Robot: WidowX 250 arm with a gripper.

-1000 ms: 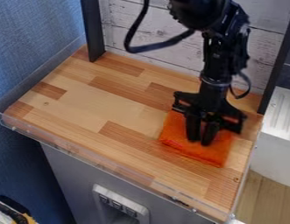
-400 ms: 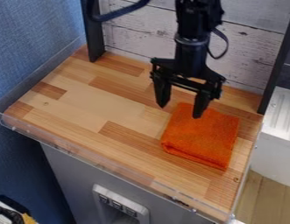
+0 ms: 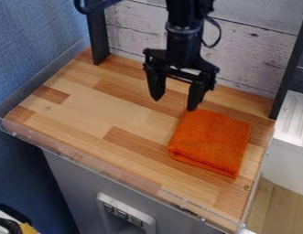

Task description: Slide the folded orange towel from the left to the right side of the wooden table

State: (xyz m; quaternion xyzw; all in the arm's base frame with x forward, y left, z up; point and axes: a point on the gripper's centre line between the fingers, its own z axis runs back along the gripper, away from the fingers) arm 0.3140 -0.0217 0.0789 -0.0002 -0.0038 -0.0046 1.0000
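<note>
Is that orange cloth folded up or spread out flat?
Folded: the orange cloth lies as a compact, thick, four-sided pad on the wooden tabletop, with layered edges showing along its near side.

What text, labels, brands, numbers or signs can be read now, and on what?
Readable text: none.
Orange folded cloth: no lettering to be made out.
Gripper: no lettering to be made out.
Wooden worktop: wood grain, no legible marking.
Light panel on the grey front: small dark marks, too small to tell whether they are print.
</note>
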